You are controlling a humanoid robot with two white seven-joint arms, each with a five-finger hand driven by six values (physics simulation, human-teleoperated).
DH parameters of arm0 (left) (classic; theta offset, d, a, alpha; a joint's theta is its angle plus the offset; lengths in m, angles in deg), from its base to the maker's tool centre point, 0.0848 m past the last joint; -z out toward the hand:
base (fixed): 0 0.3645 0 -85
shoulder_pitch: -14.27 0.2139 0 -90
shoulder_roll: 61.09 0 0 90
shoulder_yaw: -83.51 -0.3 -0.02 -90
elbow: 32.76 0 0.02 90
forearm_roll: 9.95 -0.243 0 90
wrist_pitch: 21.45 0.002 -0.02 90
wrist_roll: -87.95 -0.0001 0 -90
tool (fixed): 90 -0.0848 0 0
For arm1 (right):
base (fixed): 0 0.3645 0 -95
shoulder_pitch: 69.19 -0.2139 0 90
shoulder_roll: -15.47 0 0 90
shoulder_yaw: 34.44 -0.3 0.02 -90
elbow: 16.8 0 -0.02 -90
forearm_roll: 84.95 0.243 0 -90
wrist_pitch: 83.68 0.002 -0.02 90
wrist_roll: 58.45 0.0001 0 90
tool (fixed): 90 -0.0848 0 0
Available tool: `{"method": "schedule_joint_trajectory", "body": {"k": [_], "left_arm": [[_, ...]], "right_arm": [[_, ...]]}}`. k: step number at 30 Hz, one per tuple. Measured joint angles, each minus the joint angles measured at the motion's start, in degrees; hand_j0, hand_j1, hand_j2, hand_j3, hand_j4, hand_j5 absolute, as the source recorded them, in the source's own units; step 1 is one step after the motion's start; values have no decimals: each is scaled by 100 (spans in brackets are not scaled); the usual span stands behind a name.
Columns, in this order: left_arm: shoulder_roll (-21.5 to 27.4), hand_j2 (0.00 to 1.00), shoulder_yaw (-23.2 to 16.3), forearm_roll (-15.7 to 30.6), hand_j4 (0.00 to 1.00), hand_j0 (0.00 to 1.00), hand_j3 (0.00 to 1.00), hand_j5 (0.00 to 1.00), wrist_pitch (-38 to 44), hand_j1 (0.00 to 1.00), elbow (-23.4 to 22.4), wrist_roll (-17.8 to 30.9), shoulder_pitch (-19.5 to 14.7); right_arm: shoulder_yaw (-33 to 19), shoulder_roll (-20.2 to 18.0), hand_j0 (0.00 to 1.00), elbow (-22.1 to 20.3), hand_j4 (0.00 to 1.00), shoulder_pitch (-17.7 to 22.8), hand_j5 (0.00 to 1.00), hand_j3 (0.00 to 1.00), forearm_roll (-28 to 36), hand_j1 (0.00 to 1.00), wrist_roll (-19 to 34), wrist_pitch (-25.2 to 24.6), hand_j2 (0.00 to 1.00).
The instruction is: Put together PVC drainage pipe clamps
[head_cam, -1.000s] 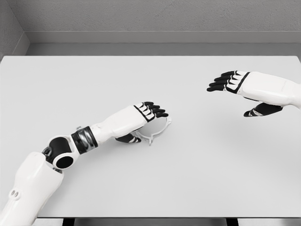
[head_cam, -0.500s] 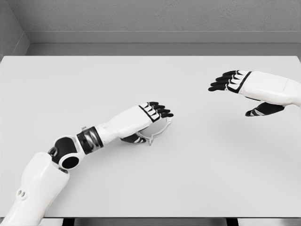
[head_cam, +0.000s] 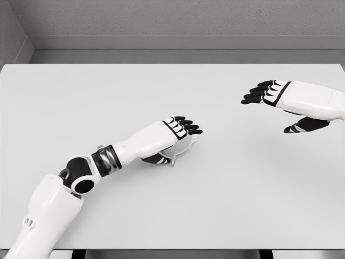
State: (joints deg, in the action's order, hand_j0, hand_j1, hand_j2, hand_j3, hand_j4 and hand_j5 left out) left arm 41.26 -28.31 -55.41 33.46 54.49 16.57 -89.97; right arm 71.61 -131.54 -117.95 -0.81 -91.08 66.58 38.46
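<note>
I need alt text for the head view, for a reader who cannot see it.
The left hand reaches over a white pipe clamp lying on a white table, fingers extended. The right hand hovers open at the far right, apart from the clamp.

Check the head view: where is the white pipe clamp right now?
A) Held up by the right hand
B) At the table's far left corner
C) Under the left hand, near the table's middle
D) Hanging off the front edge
C: the pipe clamp lies on the table, partly covered by the left hand; the right hand holds nothing.
</note>
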Motion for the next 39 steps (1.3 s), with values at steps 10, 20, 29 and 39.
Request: {"method": "schedule_joint_trajectory", "body": {"k": [10,20,29,39], "left_arm": [[-32,100,5,-19,100,100,100,100,0,100,-11,1,-44],[-85,100,2,-34,100,100,100,100,0,100,-17,3,-62],[-91,100,8,-31,100,100,100,100,0,100,-91,4,-123],[12,100,140,22,100,100,100,100,-1,100,82,-3,35]], "right_arm": [[4,-6,100,0,100,0,100,100,28,100,0,6,100],[4,-6,100,0,100,18,100,100,42,100,0,10,100],[4,-13,100,0,100,18,100,100,48,100,0,18,100],[1,-14,100,0,100,9,100,100,50,100,0,18,100]]}}
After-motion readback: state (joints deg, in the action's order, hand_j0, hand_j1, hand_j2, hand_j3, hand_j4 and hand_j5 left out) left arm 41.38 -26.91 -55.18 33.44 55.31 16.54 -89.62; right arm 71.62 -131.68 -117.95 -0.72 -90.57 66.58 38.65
